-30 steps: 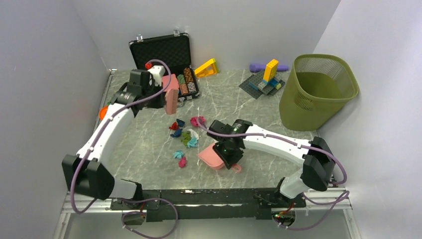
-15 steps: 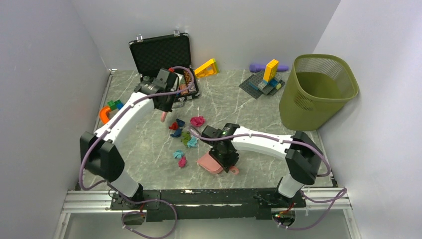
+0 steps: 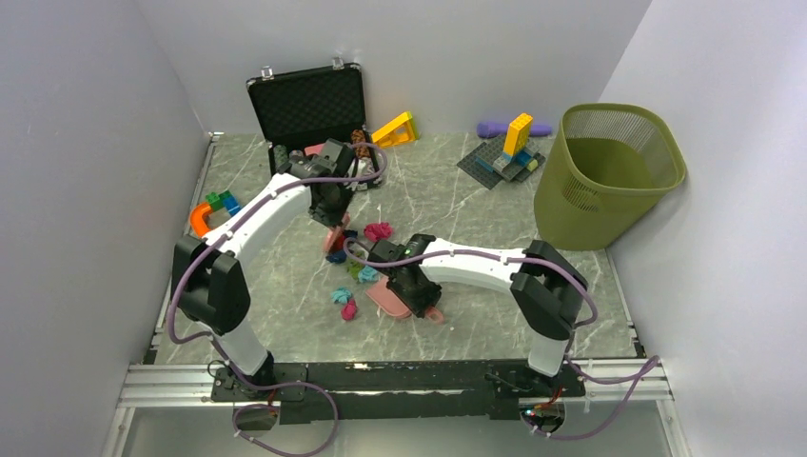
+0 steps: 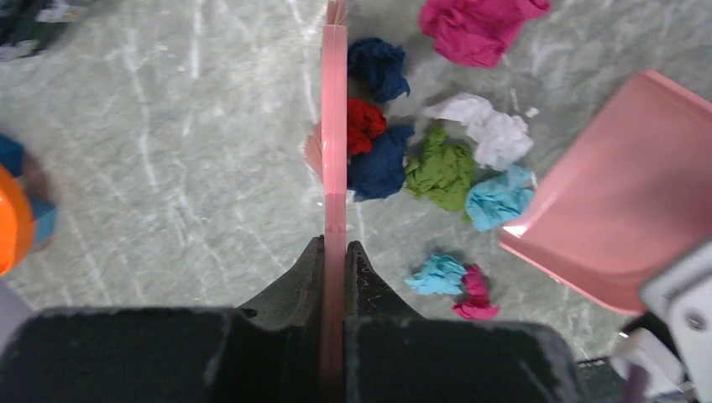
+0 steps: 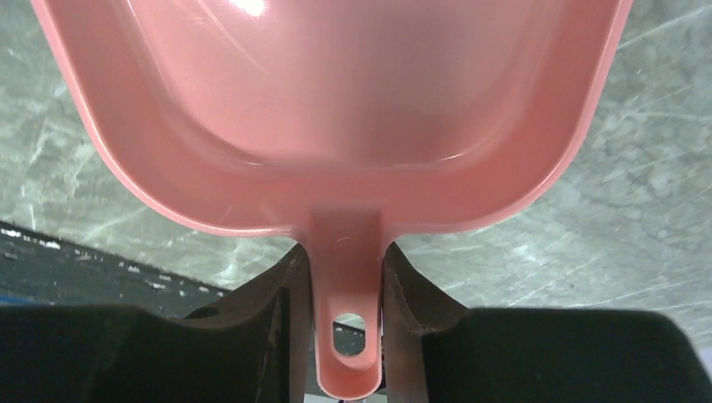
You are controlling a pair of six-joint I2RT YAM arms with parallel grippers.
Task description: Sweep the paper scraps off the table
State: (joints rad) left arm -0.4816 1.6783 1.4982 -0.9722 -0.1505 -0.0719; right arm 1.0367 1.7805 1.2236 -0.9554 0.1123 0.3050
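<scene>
The paper scraps point(image 3: 358, 259) lie in a loose heap mid-table on the grey marble table point(image 3: 285, 286). In the left wrist view they are magenta point(image 4: 479, 29), dark blue point(image 4: 379, 164), red point(image 4: 365, 126), green point(image 4: 441, 172), white point(image 4: 487, 126) and teal point(image 4: 499, 197). A teal and magenta pair point(image 4: 458, 281) lies apart, nearer. My left gripper point(image 3: 333, 202) point(image 4: 334, 248) is shut on a pink brush point(image 4: 334, 126), standing just left of the heap. My right gripper point(image 3: 423, 297) point(image 5: 346, 269) is shut on the handle of a pink dustpan point(image 5: 336, 101) point(image 3: 385, 295), right of the heap.
A green mesh bin point(image 3: 609, 171) stands at the right. An open black case point(image 3: 309, 105) with poker chips sits at the back left. Building blocks point(image 3: 509, 152), a yellow wedge point(image 3: 395, 130) and a purple piece point(image 3: 495, 129) lie at the back. Orange and green blocks point(image 3: 209, 211) lie far left.
My left arm has swung the brush from beside the black case down to the left edge of the scrap heap. My right arm has lowered the dustpan beside the scraps.
</scene>
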